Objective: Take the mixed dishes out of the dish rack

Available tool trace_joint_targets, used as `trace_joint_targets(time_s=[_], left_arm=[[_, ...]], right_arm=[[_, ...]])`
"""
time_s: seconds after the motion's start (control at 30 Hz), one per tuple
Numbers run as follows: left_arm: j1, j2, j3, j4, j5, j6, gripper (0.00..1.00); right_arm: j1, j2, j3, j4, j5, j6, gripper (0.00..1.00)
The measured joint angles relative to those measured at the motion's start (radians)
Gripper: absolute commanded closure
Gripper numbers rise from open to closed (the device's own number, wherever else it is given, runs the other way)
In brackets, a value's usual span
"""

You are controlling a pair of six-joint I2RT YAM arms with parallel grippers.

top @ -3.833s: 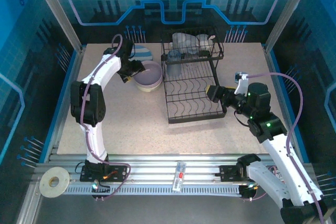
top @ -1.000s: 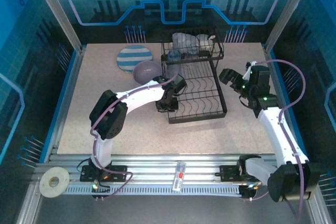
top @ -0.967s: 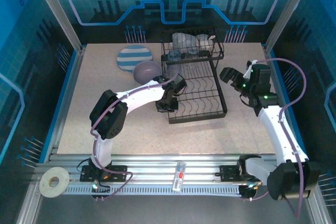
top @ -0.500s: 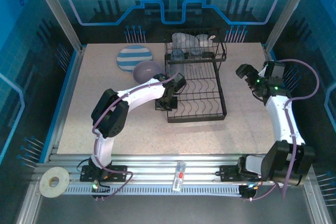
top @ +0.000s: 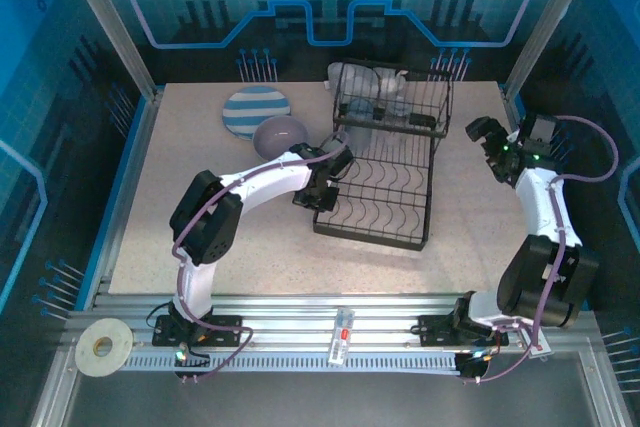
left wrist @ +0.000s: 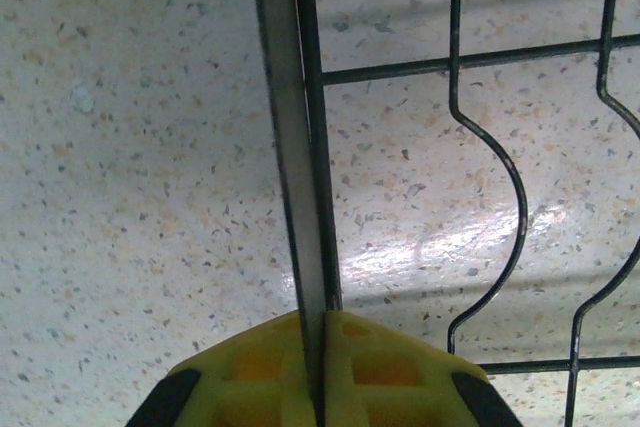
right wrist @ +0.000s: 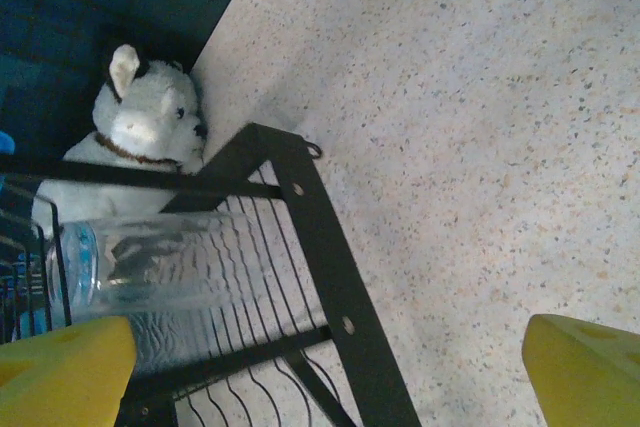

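The black wire dish rack stands askew mid-table, its upper basket turned toward the back right. Clear plastic cups lie in that basket, and one cup appears behind the rack's frame. My left gripper is shut on the rack's left edge bar, its yellow fingers pressed against it. My right gripper hangs open to the right of the rack, holding nothing. A blue-and-white striped plate and a lavender bowl, right side up, rest on the table left of the rack.
A white plush toy sits behind the rack. A tape roll and a small tube lie on the front rail. Blue walls close the table's sides and back.
The rack has swung so its top points back right, with my left gripper still on its left edge. My right arm has pulled away to the right and back.
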Motion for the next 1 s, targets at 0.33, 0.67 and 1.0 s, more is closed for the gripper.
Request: trace_joint_targets(time_s=[0.33,0.67,1.0], left_arm=[[0.007,-0.001,-0.003,0.061,-0.025,0.258,1.0],[0.082,0.04,0.059,0.074,-0.024,0.414,1.0],[0.103,0.113,0.167,0.068,-0.027,0.525,1.0]], right_arm=[[-0.081,0.059,0.031,0.009,-0.01,0.022,0.01],[-0.135,0.15,0.111,0.026,-0.022,0.025,0.04],[-0.209,0.191,0.14,0.025,-0.03,0.025,0.07]])
